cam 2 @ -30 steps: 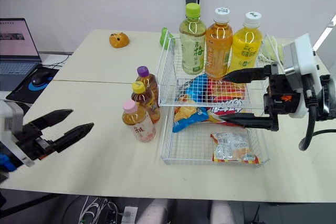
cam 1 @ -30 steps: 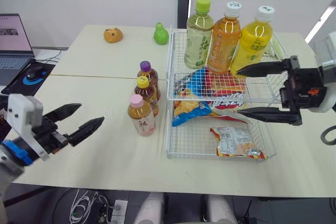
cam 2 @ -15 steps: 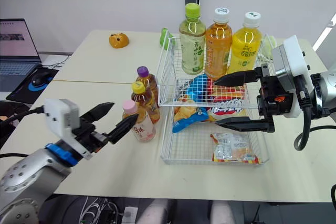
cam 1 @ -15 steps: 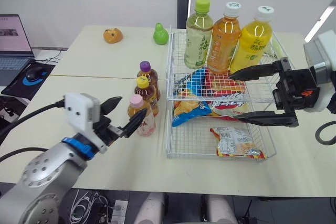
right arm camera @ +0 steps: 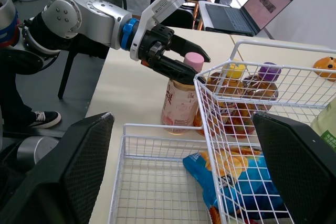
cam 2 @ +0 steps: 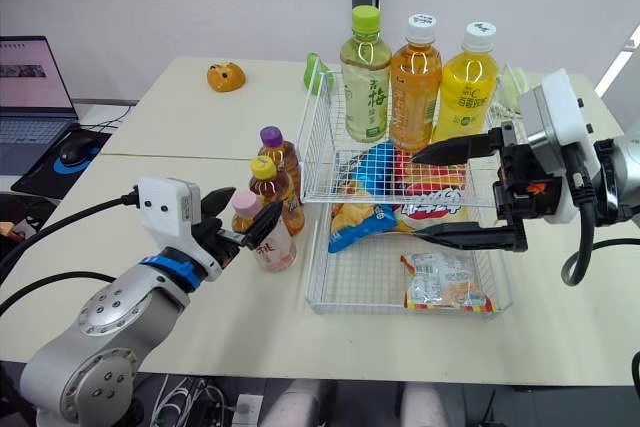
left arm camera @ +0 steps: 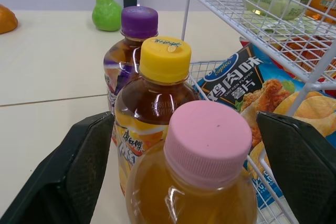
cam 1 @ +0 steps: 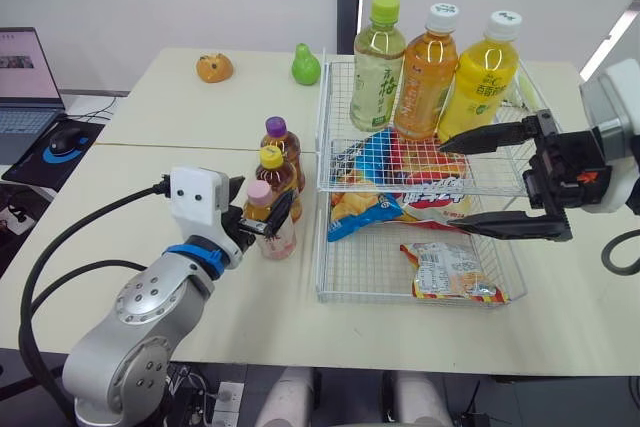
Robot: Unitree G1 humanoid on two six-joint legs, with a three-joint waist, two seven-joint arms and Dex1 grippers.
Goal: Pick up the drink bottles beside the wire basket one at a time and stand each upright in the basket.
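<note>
The left hand point(cam 1: 262, 197) reaches in from the table's front-left. Its two black fingers are spread either side of the pink-capped bottle point(cam 1: 278, 239) at shoulder height. Gaps show on both sides, so it straddles the bottle without gripping, probably lined up to pinch it.

This small, clear plastic bottle of amber tea is nearest the front edge. A yellow-capped bottle point(cam 1: 272, 162) and a purple-capped bottle point(cam 1: 277, 132) stand close behind it. All three are upright on the smooth cream table point(cam 1: 150, 107), just beside the left wall of the wire basket point(cam 1: 322, 147).

The basket is a white, two-tier grid. Its upper tier already holds three taller bottles point(cam 1: 425, 77), with green, white and white caps, standing along the back. Glossy snack bags point(cam 1: 385, 182) lie in front of and below them.

The right hand point(cam 1: 447, 179) hovers at the basket's right side, fingers wide apart and holding nothing.
</note>
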